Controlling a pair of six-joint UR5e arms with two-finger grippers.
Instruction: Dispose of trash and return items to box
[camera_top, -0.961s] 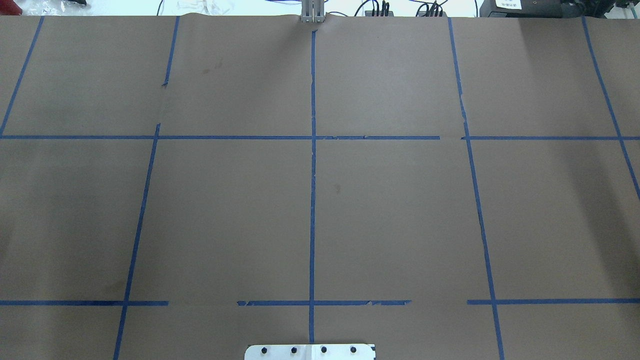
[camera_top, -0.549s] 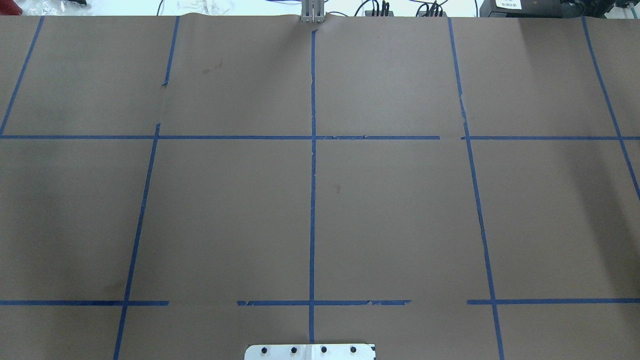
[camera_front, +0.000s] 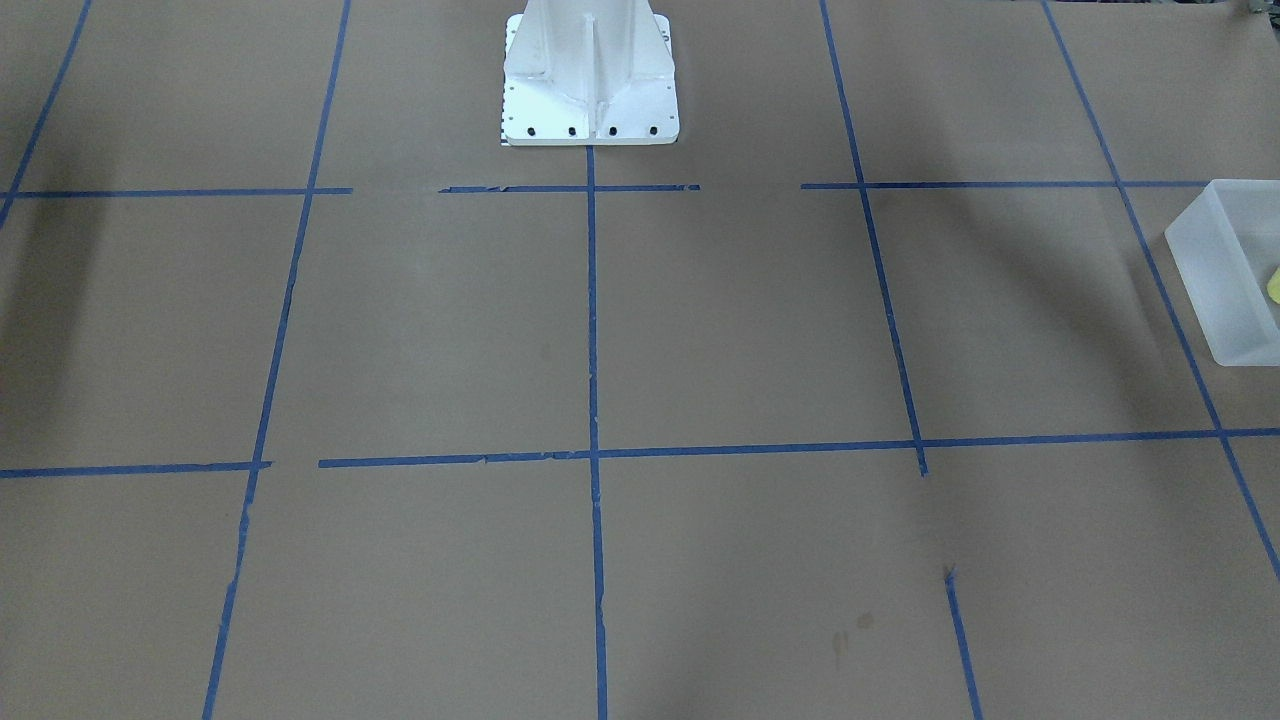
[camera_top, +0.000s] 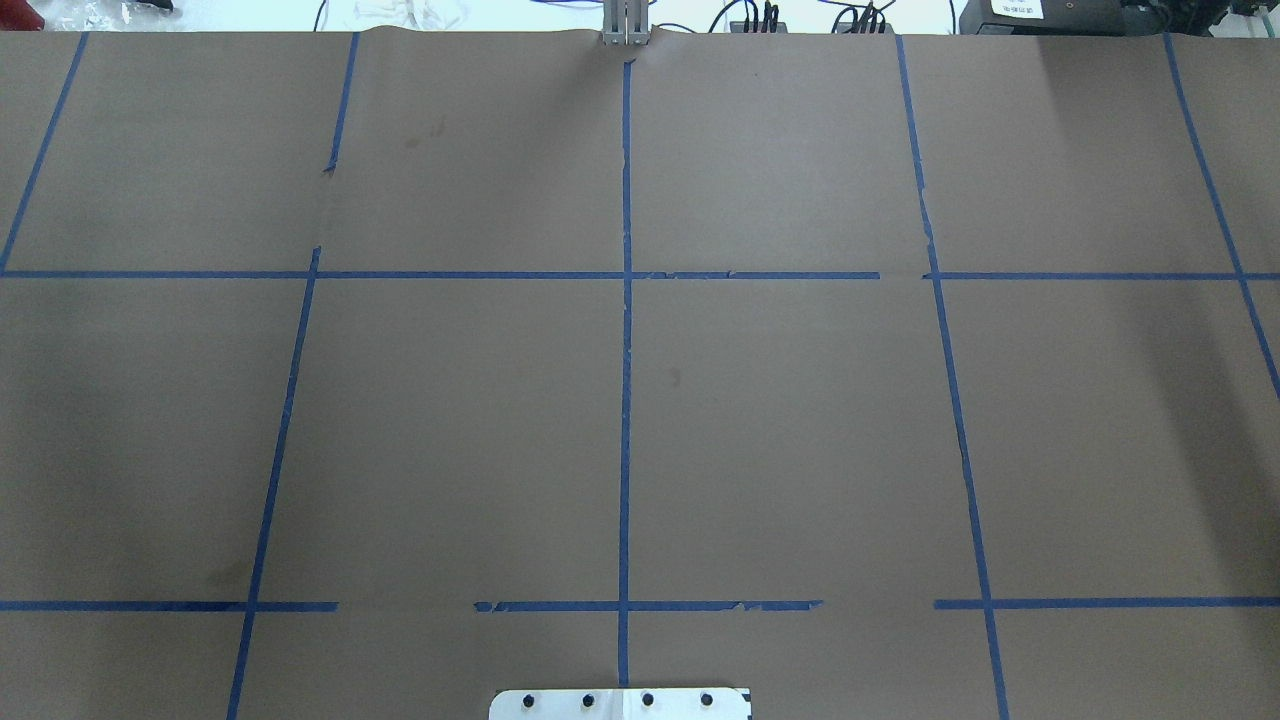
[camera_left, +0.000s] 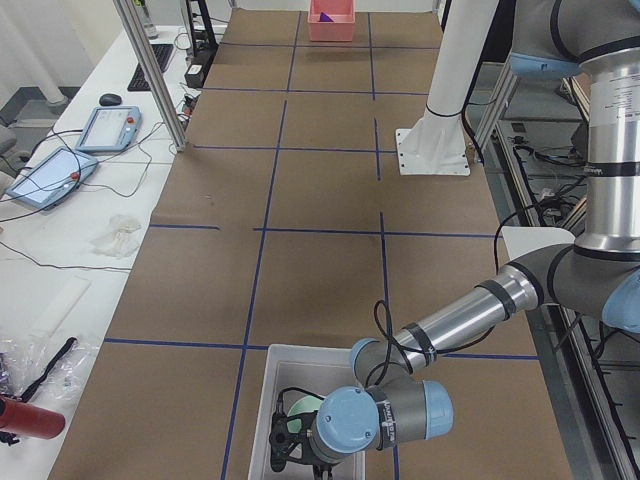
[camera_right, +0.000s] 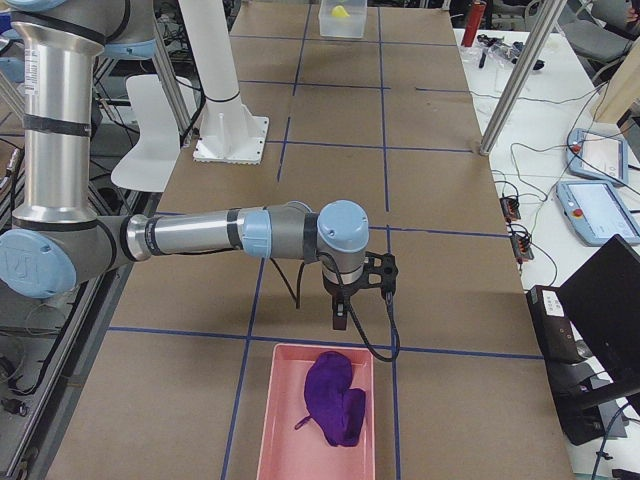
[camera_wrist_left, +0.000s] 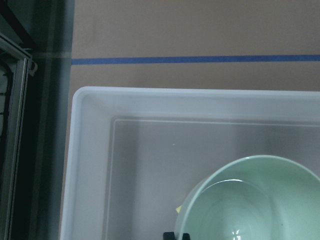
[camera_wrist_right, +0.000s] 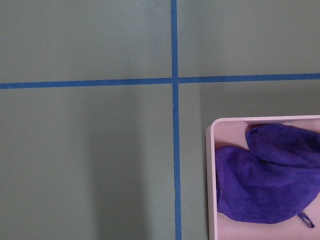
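Note:
The frosted white box (camera_left: 268, 400) sits at the table's left end; its corner also shows in the front-facing view (camera_front: 1215, 270). The pale green bowl (camera_wrist_left: 250, 200) is held over it by my left gripper and also shows in the exterior left view (camera_left: 300, 408). A bit of the yellow cup (camera_front: 1275, 287) shows in the box, small in the exterior right view (camera_right: 341, 13). My left gripper (camera_left: 290, 445) hangs over the box, nearly shut on the bowl's rim. My right gripper (camera_right: 340, 320) hangs above the table beside the pink tray; I cannot tell its state.
A pink tray (camera_right: 290, 400) at the table's right end holds a purple cloth (camera_right: 335, 400), also in the right wrist view (camera_wrist_right: 265, 180). The white robot base (camera_front: 590, 70) stands at the table's middle edge. Blue tape lines cross the brown table (camera_top: 800, 420).

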